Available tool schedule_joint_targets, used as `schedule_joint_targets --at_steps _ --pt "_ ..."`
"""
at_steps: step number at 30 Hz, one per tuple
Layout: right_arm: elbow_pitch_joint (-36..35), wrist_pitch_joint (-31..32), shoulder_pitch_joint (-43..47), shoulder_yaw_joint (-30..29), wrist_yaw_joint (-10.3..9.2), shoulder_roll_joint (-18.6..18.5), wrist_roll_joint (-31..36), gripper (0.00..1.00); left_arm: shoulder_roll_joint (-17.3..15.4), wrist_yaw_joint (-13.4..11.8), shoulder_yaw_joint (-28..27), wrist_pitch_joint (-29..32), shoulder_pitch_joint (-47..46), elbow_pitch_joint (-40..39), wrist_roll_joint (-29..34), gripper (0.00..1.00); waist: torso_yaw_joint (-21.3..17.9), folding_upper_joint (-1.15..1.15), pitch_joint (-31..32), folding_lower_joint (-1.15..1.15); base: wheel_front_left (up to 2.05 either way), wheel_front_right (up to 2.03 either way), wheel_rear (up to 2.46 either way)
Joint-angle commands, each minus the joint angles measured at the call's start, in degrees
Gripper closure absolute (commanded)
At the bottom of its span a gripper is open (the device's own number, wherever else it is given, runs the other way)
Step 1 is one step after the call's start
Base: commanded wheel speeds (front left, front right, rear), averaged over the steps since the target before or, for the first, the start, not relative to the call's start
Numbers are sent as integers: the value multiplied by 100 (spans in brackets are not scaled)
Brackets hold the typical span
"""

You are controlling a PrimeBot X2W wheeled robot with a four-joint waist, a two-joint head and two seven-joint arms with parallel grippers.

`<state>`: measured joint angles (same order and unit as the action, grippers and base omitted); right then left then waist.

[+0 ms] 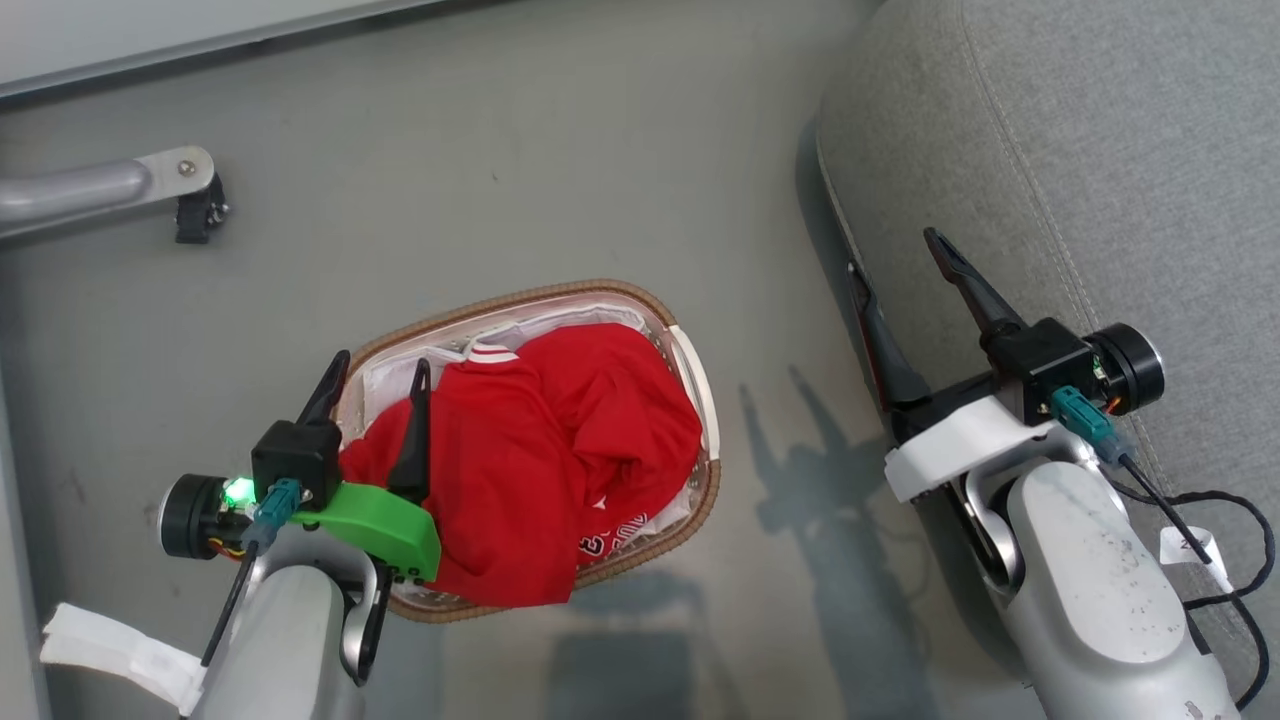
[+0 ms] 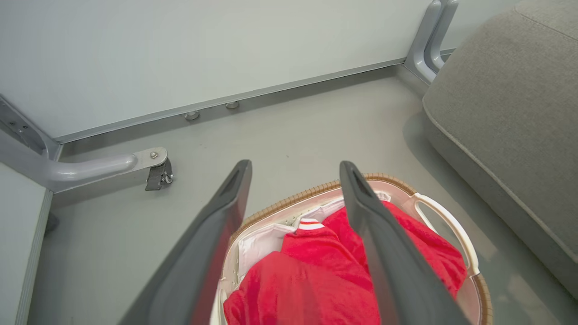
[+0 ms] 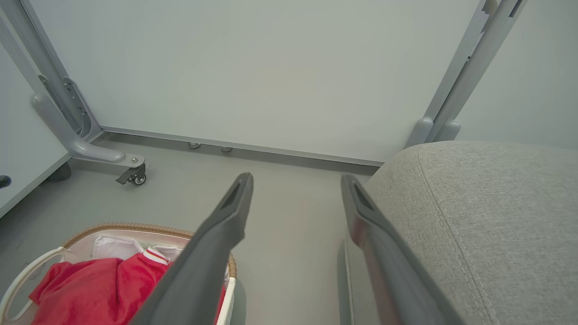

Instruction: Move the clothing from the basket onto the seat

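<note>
Clothing (image 1: 560, 450) in the basket (image 1: 697, 375) looks soft, light and limp, probably best pinched at the bunched fold near the basket's middle; it is bright red with white striped trim and lettering, draped over the near rim. The left gripper (image 1: 382, 360) hovers over the basket's left end, fingers spread and empty; the right gripper (image 1: 892, 252), likewise, hangs right of the basket by the seat (image 1: 1100, 150).
</note>
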<state>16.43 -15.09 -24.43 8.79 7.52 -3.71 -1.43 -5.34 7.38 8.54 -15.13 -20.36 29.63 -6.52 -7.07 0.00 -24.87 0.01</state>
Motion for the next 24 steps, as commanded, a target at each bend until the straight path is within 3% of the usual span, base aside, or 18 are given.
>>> schedule_joint_targets --at_steps 1,24 --pt "-39 -11 -96 35 -6 17 13 0 -87 18 7 -5 -155 59 -19 0 -284 0 -385 -1 0 0 0" --pt "-364 -11 -675 611 -6 70 -287 0 -507 18 600 -4 -1324 1994 46 0 -796 0 -1684 -1 0 0 0"
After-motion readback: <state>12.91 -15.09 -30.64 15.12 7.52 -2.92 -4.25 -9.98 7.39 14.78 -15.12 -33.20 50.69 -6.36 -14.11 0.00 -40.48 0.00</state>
